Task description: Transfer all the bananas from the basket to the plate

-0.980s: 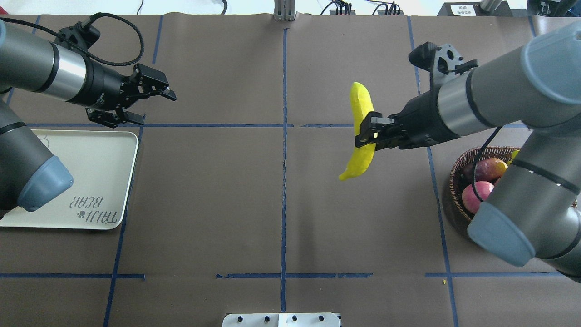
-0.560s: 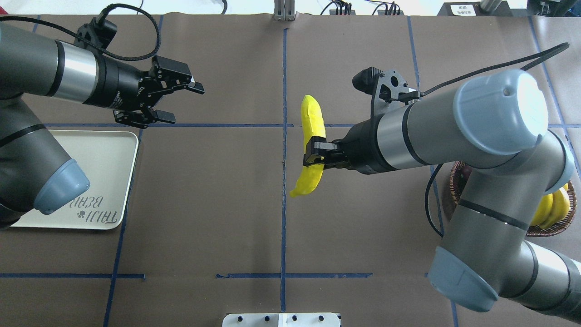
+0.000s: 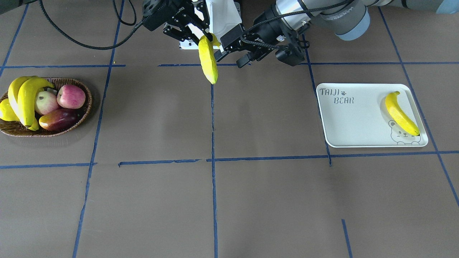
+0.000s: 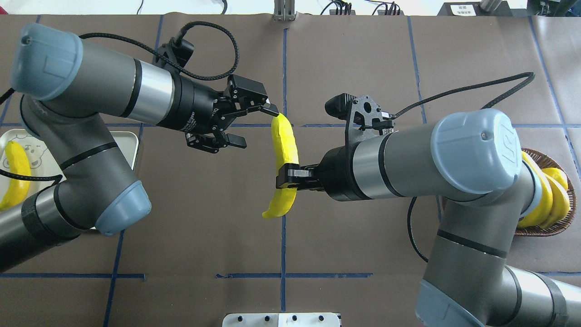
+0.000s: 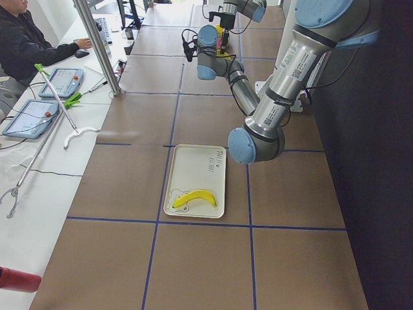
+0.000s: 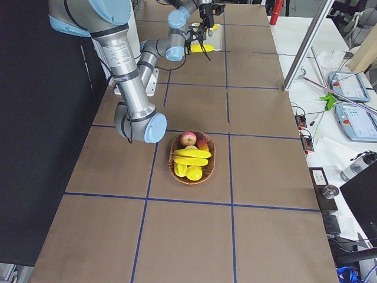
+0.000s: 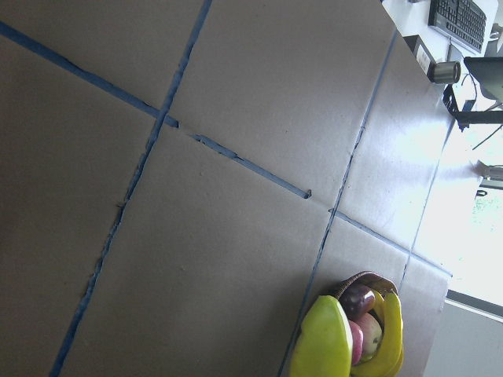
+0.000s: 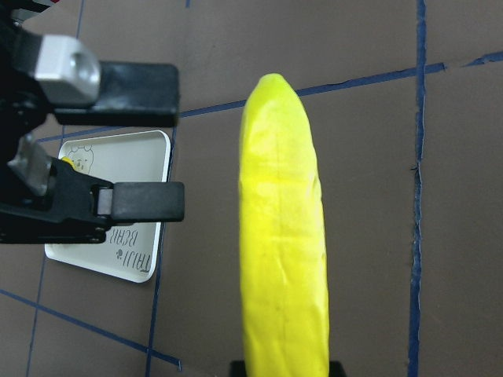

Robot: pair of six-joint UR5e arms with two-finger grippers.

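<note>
My right gripper (image 4: 288,176) is shut on a yellow banana (image 4: 283,156) and holds it in the air over the table's middle line; the banana also shows in the front view (image 3: 208,61) and the right wrist view (image 8: 283,236). My left gripper (image 4: 258,127) is open and empty just left of the banana's far end, with one finger (image 8: 141,202) beside the banana. One banana (image 3: 401,113) lies on the white plate (image 3: 351,125) by the bear print. More bananas (image 3: 25,95) lie in the wicker basket (image 3: 46,133) at the table's right end.
The basket also holds two apples (image 3: 71,96) and a dark red mango (image 3: 59,119). A white base block (image 3: 224,19) stands at the robot's side of the table. Blue tape lines cross the brown table cover.
My right arm has carried the banana left from near the basket to the table's middle. My left arm has swung right from the plate toward it, gripper open throughout.
</note>
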